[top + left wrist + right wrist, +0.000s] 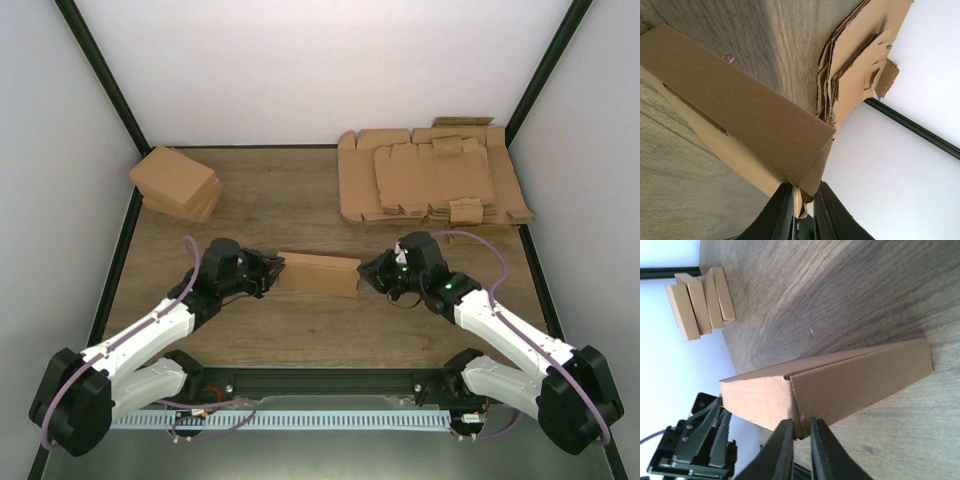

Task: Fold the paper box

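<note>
Midway across the table [290, 205], the paper box [318, 273] lies as a long, partly folded sleeve, its long axis running left to right between the 2 arms, 1 end at each. The left gripper [270, 272] has its jaws nearly closed, pinching a thin flap at the left end, and the right gripper [366, 271] pinches the wall edge at the right end just as narrowly. Nothing shows inside the sleeve; the pile of flat sheets [430, 180] and the stack of folded cartons [178, 183] sit well apart.
</note>
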You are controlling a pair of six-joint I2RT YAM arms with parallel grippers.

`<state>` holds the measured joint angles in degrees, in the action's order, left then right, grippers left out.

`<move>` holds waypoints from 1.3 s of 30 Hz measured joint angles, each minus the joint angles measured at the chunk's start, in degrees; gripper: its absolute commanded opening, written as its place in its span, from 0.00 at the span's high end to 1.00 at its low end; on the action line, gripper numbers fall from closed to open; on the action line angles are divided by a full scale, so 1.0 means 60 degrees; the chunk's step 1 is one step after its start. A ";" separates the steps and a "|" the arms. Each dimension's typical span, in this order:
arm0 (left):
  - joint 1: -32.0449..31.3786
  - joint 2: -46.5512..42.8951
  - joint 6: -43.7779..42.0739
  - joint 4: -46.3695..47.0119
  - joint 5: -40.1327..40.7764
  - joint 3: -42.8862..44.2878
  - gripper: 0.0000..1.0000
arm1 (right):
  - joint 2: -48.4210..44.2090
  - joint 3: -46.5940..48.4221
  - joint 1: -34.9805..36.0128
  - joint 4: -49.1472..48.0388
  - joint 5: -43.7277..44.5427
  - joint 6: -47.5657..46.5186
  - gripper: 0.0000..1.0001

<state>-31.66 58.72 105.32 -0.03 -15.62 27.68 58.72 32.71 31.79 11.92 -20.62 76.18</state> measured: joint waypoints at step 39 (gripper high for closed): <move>-0.0055 -0.0954 -0.5169 -0.6914 0.4142 0.3628 0.41 | 0.0492 0.0973 0.0047 0.1421 0.0288 -0.1891 0.96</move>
<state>-31.99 52.99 74.30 -41.52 9.23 49.45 61.67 38.54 32.08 20.45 -18.90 64.84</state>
